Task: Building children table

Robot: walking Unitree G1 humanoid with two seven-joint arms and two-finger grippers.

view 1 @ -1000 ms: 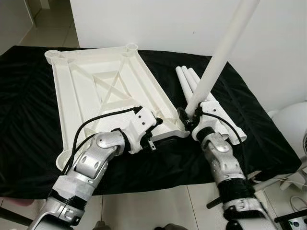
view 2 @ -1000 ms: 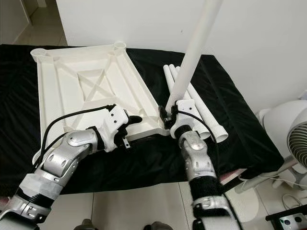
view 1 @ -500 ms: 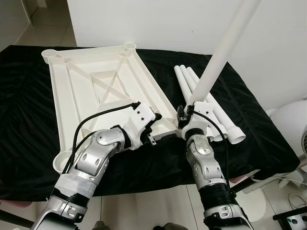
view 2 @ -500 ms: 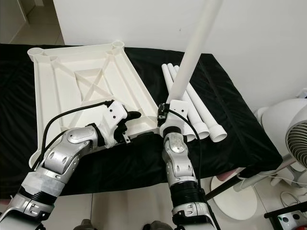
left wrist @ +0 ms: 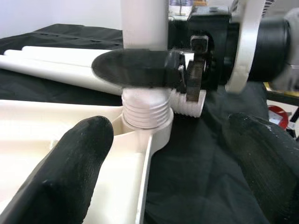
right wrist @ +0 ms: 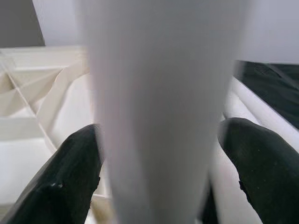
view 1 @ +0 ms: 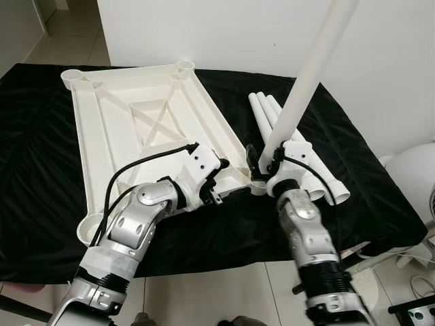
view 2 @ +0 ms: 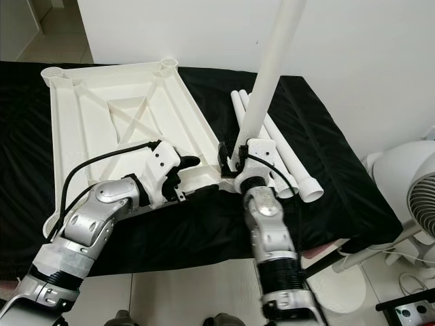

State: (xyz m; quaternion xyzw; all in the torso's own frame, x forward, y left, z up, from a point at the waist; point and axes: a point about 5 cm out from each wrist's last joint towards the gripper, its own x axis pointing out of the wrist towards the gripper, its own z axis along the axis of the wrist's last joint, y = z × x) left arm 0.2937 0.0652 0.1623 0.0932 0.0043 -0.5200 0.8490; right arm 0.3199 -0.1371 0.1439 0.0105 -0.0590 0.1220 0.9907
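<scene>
1. We see the long white plastic table leg standing nearly upright, its long axis rising and leaning slightly right; its threaded lower end sits in the near right corner socket of the upturned white plastic tabletop.
2. The tabletop lies ribbed underside up on the black cloth, its long axis running near to far.
3. The leg's upper end is cut off by the frame edge, and how far the thread has gone in we cannot tell.
4. Our right tool is open around the leg just above the thread, one finger on either side.
5. Our left tool rests at the tabletop's near edge, just left of that socket, fingers spread and gripping nothing.
6. Three spare white plastic legs lie side by side on the cloth, right of the tabletop.
</scene>
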